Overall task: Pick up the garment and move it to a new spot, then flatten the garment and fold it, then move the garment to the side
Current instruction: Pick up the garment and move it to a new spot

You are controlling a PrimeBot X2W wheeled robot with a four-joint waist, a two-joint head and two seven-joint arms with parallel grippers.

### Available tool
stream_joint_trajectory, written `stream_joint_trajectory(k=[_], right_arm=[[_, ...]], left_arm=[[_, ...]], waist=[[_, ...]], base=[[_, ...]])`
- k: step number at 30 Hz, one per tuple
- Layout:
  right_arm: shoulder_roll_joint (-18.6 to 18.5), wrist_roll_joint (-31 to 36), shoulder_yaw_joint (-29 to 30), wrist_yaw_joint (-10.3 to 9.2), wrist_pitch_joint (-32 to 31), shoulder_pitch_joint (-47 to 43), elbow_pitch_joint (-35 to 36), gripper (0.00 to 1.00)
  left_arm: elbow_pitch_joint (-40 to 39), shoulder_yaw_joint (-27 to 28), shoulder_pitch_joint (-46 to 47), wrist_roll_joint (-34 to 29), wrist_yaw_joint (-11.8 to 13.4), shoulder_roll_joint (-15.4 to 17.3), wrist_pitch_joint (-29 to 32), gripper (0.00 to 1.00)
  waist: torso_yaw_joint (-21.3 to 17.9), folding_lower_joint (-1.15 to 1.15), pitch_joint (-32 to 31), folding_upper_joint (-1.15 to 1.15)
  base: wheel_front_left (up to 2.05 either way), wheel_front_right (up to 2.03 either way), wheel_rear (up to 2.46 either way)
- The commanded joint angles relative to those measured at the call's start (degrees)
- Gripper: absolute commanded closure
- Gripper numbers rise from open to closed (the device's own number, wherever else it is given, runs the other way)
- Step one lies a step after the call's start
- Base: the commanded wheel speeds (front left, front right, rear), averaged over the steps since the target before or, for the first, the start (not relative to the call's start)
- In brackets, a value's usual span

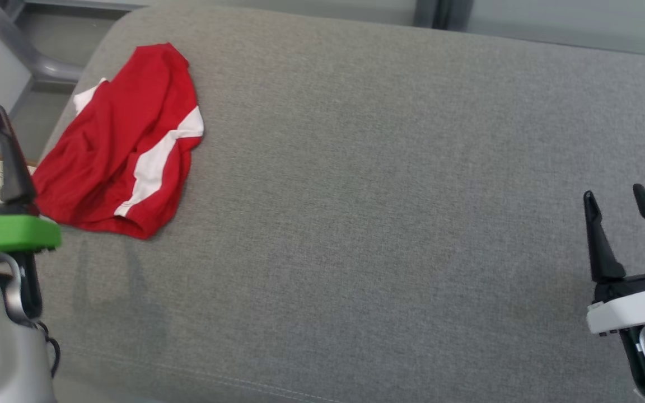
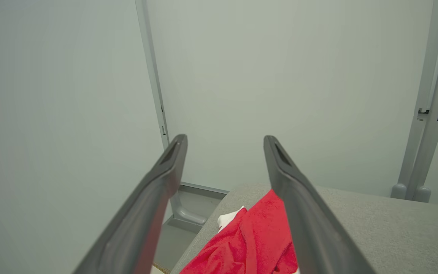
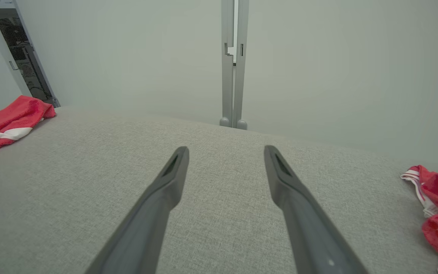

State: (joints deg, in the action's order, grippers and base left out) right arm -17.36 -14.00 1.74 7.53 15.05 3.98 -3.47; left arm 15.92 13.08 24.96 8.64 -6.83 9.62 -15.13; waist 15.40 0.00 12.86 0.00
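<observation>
One crumpled red garment (image 1: 104,145) on woven grey cushion (image 1: 384,224)

I see my red garment (image 1: 110,151) with white stripes at the upper left of my head view, loosely folded and lying flat near the edge of the grey cushion (image 1: 384,196).

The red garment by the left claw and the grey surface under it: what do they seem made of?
The red garment looks like soft, matte knit cloth with white bands: it lies in limp creases. The grey surface looks like matte woven upholstery, probably padded: visible weave, a stitched seam, rounded corner.
</observation>
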Motion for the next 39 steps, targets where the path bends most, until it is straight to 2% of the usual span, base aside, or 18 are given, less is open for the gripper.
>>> stream_joint_trajectory(k=[1,9,14,15,23,28,35,36,37,39], right_arm=[[-0.71,0.16,0.89,-0.09,0.16,0.68,0.83,0.00],[-2.56,0.61,7.22,-0.09,0.00,-2.29,5.34,0.00],[-2.52,0.84,10.39,-0.09,-0.37,-3.58,8.24,0.00],[-2.46,0.87,10.95,-0.09,-0.61,-3.77,9.18,0.00],[-2.50,1.05,11.18,-0.09,-1.11,-4.07,10.26,0.00],[-2.96,0.98,10.99,-0.09,-1.36,-3.83,10.43,0.00],[-2.94,1.23,10.61,-0.09,-1.61,-3.57,10.03,0.00],[-2.74,1.34,10.44,-0.09,-1.69,-3.51,9.93,0.00],[-2.62,1.35,10.30,-0.09,-1.77,-3.41,9.87,0.00],[-2.42,1.40,10.10,-0.09,-1.82,-3.20,9.62,0.00]], left_arm=[[0.94,0.58,3.00,0.88,-0.21,0.86,0.02,0.00],[9.81,1.32,16.10,3.48,-0.36,5.38,1.17,0.00],[18.13,0.93,21.90,4.69,-0.53,8.58,3.29,0.00],[21.83,0.46,23.57,4.82,-0.58,10.31,4.36,0.00],[35.25,-4.34,27.82,10.58,-0.64,13.31,12.58,0.00],[39.50,-9.55,27.51,15.94,-0.66,14.23,18.82,0.00],[42.97,-13.12,26.56,22.40,-0.64,15.91,24.43,0.00],[43.29,-13.55,26.60,22.77,-0.65,16.19,24.61,0.55],[43.54,-13.81,26.66,23.12,-0.65,16.54,24.53,0.99],[44.01,-14.66,26.88,23.20,-0.59,17.33,23.84,1.00]], waist=[[-6.16,0.00,7.21,0.00],[-10.06,0.00,15.05,0.00],[-11.91,0.00,17.87,0.00],[-12.49,0.00,18.56,0.00],[-13.30,0.00,19.38,0.00],[-13.46,0.00,19.45,0.00],[-13.95,0.00,18.53,0.00],[-14.06,0.00,18.26,0.00],[-14.14,0.00,18.08,0.00],[-14.23,0.00,17.58,0.00]], base=[[0.00,0.00,0.00],[0.00,0.00,0.00],[0.00,0.00,0.00],[0.00,0.00,0.00],[0.00,0.00,0.00],[0.00,0.00,0.00],[0.00,0.00,0.00],[0.00,0.00,0.00],[0.00,0.00,0.00],[0.00,0.00,0.00]])
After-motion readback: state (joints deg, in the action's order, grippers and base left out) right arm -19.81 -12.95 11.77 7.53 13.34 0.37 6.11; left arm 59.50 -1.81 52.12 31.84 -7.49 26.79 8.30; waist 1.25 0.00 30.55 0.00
